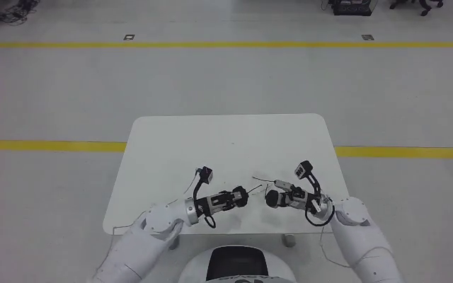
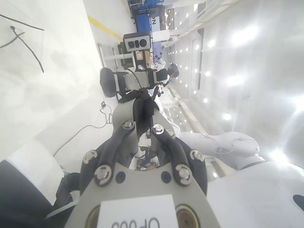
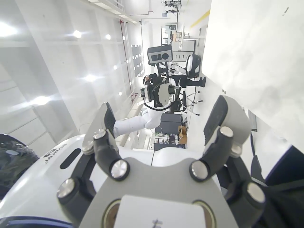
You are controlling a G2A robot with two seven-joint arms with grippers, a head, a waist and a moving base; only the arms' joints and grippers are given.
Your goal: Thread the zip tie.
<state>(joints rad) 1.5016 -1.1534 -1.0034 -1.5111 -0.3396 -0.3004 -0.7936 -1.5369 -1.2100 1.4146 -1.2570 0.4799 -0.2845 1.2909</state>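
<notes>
Seeing left gripper (image 1: 244, 192) pinched closed at lower centre of top view, right gripper (image 1: 269, 197) spread wide just right of it. Spotting zip tie (image 1: 256, 187) held by left gripper between their tips.

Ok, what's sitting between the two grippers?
A thin zip tie, held by the left gripper: in the left wrist view the left gripper faces the right gripper directly, while the other zip ties lie aside on the table.
</notes>
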